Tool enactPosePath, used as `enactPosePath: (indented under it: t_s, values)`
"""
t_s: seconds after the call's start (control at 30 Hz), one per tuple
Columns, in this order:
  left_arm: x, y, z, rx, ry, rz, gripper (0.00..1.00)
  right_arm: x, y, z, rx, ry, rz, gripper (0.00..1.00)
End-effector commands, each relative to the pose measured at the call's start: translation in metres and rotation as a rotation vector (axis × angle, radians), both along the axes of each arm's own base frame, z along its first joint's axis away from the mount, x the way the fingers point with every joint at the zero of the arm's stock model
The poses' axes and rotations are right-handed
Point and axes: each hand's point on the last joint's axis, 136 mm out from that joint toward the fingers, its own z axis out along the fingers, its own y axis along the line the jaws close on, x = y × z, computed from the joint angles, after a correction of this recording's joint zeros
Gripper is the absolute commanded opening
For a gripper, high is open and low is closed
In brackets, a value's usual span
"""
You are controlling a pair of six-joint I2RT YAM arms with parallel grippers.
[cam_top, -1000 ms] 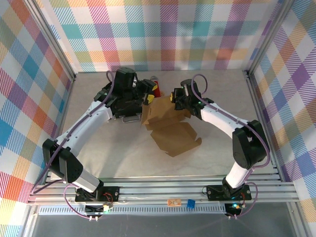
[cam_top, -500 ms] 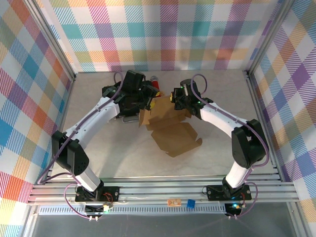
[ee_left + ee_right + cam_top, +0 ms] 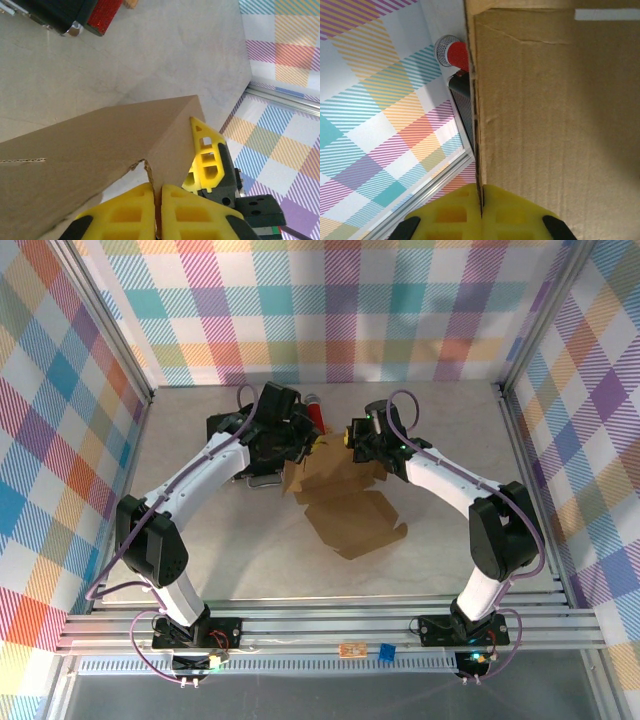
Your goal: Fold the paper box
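Observation:
The paper box [image 3: 350, 520] is a brown cardboard sheet, part lying on the table and part lifted at the back between both arms. My left gripper [image 3: 303, 443] is at the raised part's left edge. In the left wrist view it [image 3: 156, 189] is shut on a thin cardboard flap [image 3: 100, 160], with the other arm's yellow finger [image 3: 207, 160] just behind the panel. My right gripper [image 3: 352, 440] holds the raised part's upper right. In the right wrist view it [image 3: 481, 194] is shut on the edge of a cardboard wall [image 3: 555, 110].
A black case with a metal handle [image 3: 235, 440] lies left of the box behind the left arm. A small red cylinder [image 3: 316, 416] stands just behind the box. Metal frame rails [image 3: 520, 480] and checked walls enclose the table.
The left arm has come down toward the box. Its jaws, open before, have shut on the cardboard flap. The right arm has kept its grip and place.

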Motion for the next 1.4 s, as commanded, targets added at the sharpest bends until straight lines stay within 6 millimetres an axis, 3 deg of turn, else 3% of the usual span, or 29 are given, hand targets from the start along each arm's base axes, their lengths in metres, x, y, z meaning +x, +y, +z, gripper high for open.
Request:
enactPosePath:
  t_s: [0.0,0.03,0.07,0.17,0.2,0.3,0.37,0.47,0.57,0.7,0.8,0.9,1.13,1.37]
  values:
    - [0.009,0.008,0.012,0.016,-0.047,0.016,0.04,0.004,0.007,0.022,0.04,-0.041,0.008,0.0]
    - [0.01,0.01,0.015,0.017,-0.061,0.016,0.04,0.004,0.007,0.022,0.04,-0.042,0.008,0.0]
    - [0.014,0.012,0.022,0.012,-0.091,0.011,0.1,0.005,0.006,0.022,0.039,-0.042,0.005,0.0]
    - [0.02,0.013,0.052,0.005,-0.21,-0.071,0.51,0.006,-0.001,0.022,0.023,-0.036,-0.011,0.0]
    - [0.017,0.02,0.061,0.054,-0.247,-0.099,0.58,0.007,-0.004,0.023,0.013,-0.031,-0.018,0.0]
    - [-0.006,0.042,0.073,0.213,-0.319,-0.202,0.59,0.012,-0.013,0.026,0.001,-0.033,-0.038,0.0]
    - [-0.029,0.051,0.064,0.281,-0.326,-0.3,0.54,0.012,-0.018,0.025,-0.01,-0.016,-0.045,0.0]
    - [-0.072,0.063,0.035,0.328,-0.286,-0.421,0.49,0.013,-0.023,0.026,-0.034,-0.009,-0.06,0.0]
    - [-0.111,0.07,0.004,0.371,-0.26,-0.495,0.5,0.015,-0.023,0.026,-0.048,-0.005,-0.059,0.0]
    - [-0.133,0.062,-0.022,0.439,-0.296,-0.553,0.51,0.015,-0.021,0.023,-0.058,0.008,-0.054,0.0]
    - [-0.135,0.055,-0.045,0.504,-0.308,-0.56,0.49,0.015,-0.019,0.022,-0.07,0.013,-0.055,0.0]
    - [-0.123,0.049,-0.071,0.502,-0.32,-0.516,0.47,0.014,-0.016,0.019,-0.083,0.026,-0.05,0.0]
    - [-0.075,0.035,-0.089,0.63,-0.337,-0.484,0.5,0.007,-0.013,0.006,-0.135,0.065,-0.059,0.0]
    - [-0.063,0.048,-0.116,0.781,-0.235,-0.47,0.49,0.005,-0.015,0.002,-0.153,0.08,-0.072,0.0]
